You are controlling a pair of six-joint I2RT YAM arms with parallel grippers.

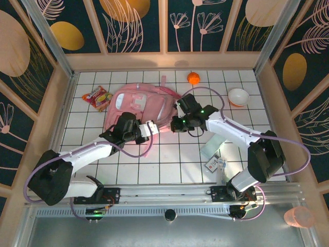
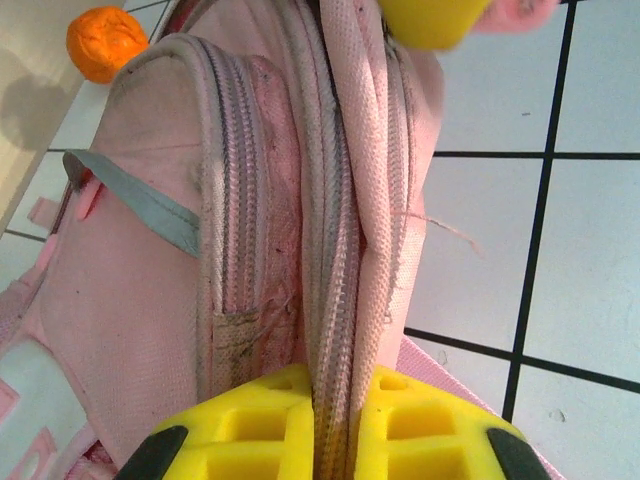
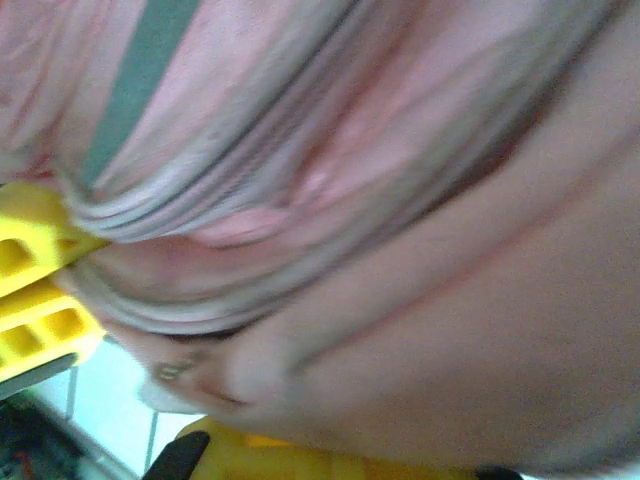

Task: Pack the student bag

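student bag (image 1: 139, 103): pink, lying flat mid-back on the tiled surface (image 1: 169, 154), zipped edge toward the arms.
left tool (image 2: 335, 400): closed, pads (image 2: 265, 420) pinching the zip seam on the bag's near edge.
right tool (image 1: 175, 123): closed at the bag's right edge; looks like a fabric pinch, but its wrist view is blurred.
zip: can't tell if it's open.
step (judged): spreading the bag mouth for packing.
do it well: draw the two pinches apart and slightly up, slowly. The soft, frayed fabric may slip from the pads. Avoid dragging the whole bag.
nearby: orange ball (image 1: 193, 77) behind the bag, snack packet (image 1: 97, 98) to its left, bowl (image 1: 238, 96) to its right.
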